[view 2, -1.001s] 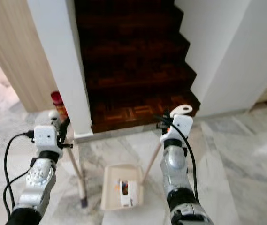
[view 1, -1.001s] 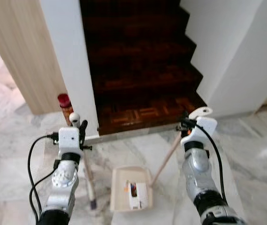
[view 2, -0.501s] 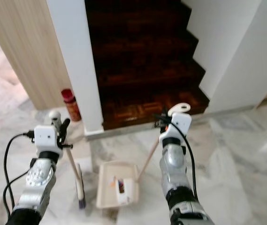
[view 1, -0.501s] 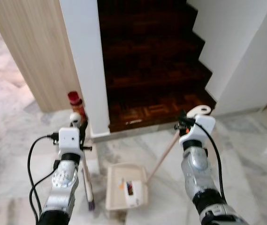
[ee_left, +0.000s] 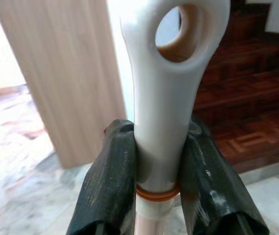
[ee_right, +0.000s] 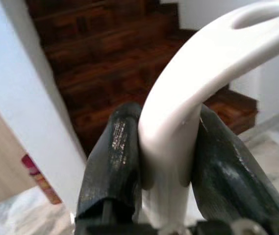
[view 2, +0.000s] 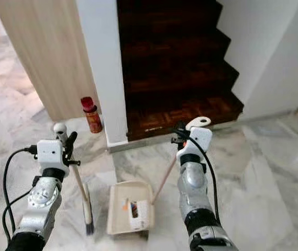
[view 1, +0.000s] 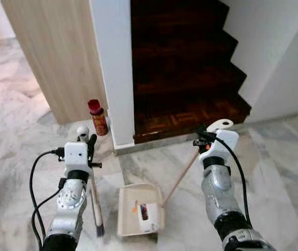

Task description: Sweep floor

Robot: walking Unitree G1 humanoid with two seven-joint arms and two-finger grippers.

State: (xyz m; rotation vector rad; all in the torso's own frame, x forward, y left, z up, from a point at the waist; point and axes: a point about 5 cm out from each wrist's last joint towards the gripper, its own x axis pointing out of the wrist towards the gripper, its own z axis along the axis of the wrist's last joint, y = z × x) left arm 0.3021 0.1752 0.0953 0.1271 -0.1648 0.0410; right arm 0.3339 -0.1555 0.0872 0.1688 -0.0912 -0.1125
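Below the left gripper (view 1: 86, 140), clamped on the broom handle (ee_left: 164, 112), the head lies just left of the dustpan (view 1: 133, 213); right gripper (view 1: 205, 137) clamps the dustpan's slanted pole (view 1: 180, 177).

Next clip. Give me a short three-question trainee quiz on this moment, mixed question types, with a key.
1. True or false: the left gripper is shut on the broom handle.
2. What does the right gripper hold? A) can B) dustpan handle C) nothing
3. Fill in: the red can stands on the floor beside the white ____.

Key: 1 true; 2 B; 3 wall.
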